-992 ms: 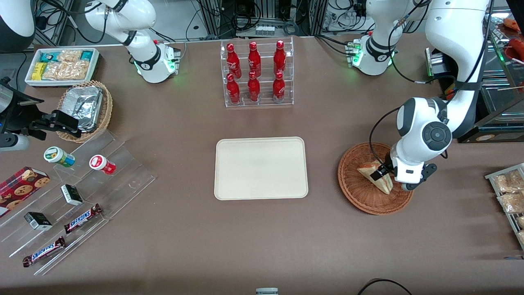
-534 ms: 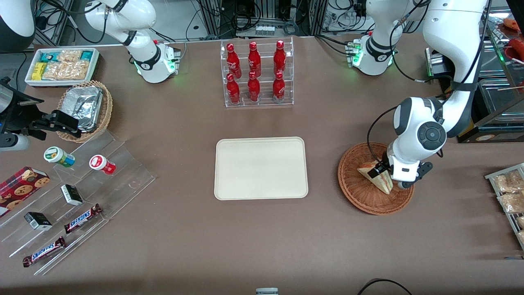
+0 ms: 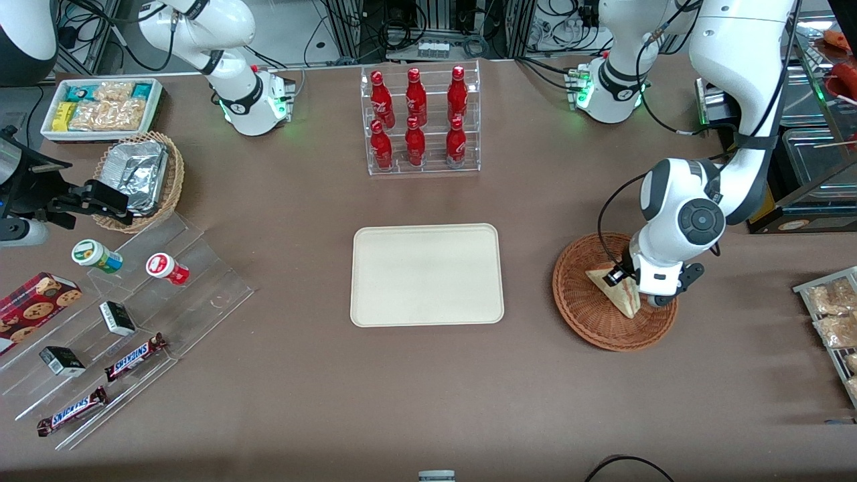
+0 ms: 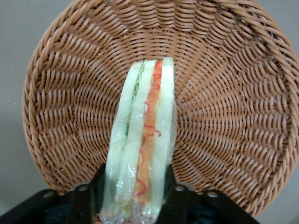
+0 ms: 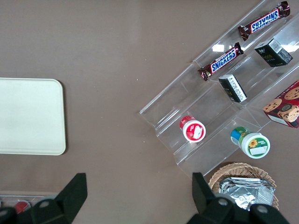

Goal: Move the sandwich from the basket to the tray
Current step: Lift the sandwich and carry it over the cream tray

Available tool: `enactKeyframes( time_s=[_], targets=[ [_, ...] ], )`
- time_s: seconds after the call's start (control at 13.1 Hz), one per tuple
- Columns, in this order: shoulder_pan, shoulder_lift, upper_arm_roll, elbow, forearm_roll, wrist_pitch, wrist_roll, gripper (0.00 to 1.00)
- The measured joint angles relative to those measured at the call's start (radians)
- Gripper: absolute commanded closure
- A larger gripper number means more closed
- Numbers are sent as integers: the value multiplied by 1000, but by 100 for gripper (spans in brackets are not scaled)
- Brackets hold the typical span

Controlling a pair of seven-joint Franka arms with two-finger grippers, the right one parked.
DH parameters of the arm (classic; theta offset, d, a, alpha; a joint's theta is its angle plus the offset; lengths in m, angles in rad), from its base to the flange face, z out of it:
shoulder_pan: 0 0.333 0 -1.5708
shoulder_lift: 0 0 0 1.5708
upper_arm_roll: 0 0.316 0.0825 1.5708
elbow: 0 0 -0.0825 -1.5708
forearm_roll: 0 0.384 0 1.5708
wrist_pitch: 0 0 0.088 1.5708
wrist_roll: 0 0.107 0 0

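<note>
The sandwich (image 3: 620, 294) stands on edge in the round reddish-brown wicker basket (image 3: 589, 316), toward the working arm's end of the table. My gripper (image 3: 627, 280) reaches down into the basket and is shut on the sandwich. In the left wrist view the black fingers (image 4: 99, 186) press against both bread sides of the sandwich (image 4: 142, 135), whose green, red and orange filling faces the camera, with the basket (image 4: 224, 93) weave all around it. The cream-white tray (image 3: 427, 274) lies flat mid-table with nothing on it, beside the basket; the tray (image 5: 28, 116) also shows in the right wrist view.
A clear rack of red bottles (image 3: 419, 120) stands farther from the front camera than the tray. A wire rack of bagged snacks (image 3: 833, 314) sits at the working arm's table edge. A clear stepped shelf (image 3: 134, 314) with snacks, a foil-lined basket (image 3: 137, 177) and a white bin (image 3: 100, 107) lie toward the parked arm's end.
The left arm's wrist has shifted slightly toward the tray and settled lower over the basket. The sandwich stays in nearly the same spot in the basket.
</note>
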Motion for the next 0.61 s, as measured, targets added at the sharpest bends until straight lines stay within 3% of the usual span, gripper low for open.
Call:
enactKeyframes(
  time_s=[0.31,0.61],
  targets=[
    [-6,-2,0,34,2,-42,-3,98],
    [-65,-22,-3,197,85,-323,-3,98]
  ],
)
